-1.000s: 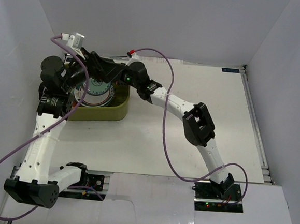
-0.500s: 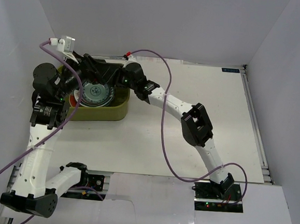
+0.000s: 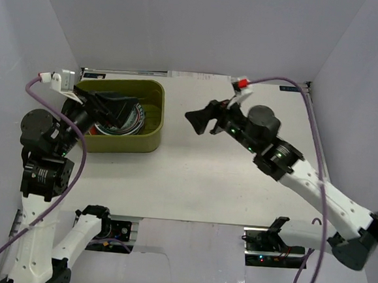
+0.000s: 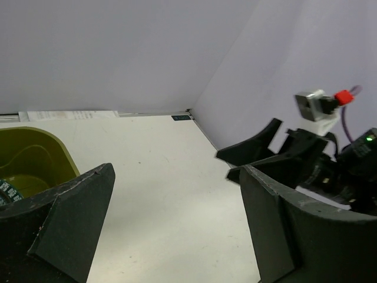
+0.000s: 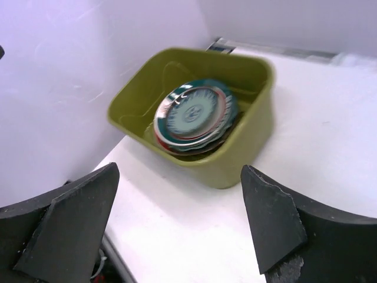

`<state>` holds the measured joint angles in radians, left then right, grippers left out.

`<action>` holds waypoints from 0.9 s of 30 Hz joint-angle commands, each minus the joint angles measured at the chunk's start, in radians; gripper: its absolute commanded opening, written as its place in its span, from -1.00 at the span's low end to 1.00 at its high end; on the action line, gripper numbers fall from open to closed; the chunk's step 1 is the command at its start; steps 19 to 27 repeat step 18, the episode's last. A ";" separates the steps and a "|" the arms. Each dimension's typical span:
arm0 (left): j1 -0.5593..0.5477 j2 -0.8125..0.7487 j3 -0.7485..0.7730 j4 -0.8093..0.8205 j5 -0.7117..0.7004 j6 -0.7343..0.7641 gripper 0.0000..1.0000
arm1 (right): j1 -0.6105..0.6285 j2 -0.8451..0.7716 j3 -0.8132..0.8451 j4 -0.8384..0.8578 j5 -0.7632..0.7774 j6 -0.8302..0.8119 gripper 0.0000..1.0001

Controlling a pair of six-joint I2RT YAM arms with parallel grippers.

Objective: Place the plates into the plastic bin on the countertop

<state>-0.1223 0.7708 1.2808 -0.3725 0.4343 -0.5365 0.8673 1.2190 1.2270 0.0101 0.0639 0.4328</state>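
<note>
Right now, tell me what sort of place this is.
Likely a robot test cell, not a kitchen: a white countertop boxed by plain walls, two bolted arms, one olive bin holding stacked plates.

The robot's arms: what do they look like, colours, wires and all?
The left arm and right arm are white shells with black joints. The left pincer and right pincer are black, with wedge-shaped fingers. A purple cable trails along each; a red plug tops the right's.

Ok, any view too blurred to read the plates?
Top external: sharp, evenly lit, though the left gripper covers part of the stacked round plates in the olive-green plastic bin. Right wrist: slightly soft but readable. Left wrist: only the bin's corner.
</note>
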 commanded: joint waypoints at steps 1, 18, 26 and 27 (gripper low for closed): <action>-0.005 -0.044 -0.035 -0.057 0.012 0.015 0.96 | 0.002 -0.183 -0.107 -0.119 0.196 -0.111 0.80; -0.005 -0.125 -0.158 -0.129 0.041 0.109 0.96 | 0.002 -0.767 -0.333 -0.309 0.643 -0.193 0.80; -0.005 -0.125 -0.158 -0.129 0.041 0.109 0.96 | 0.002 -0.767 -0.333 -0.309 0.643 -0.193 0.80; -0.005 -0.125 -0.158 -0.129 0.041 0.109 0.96 | 0.002 -0.767 -0.333 -0.309 0.643 -0.193 0.80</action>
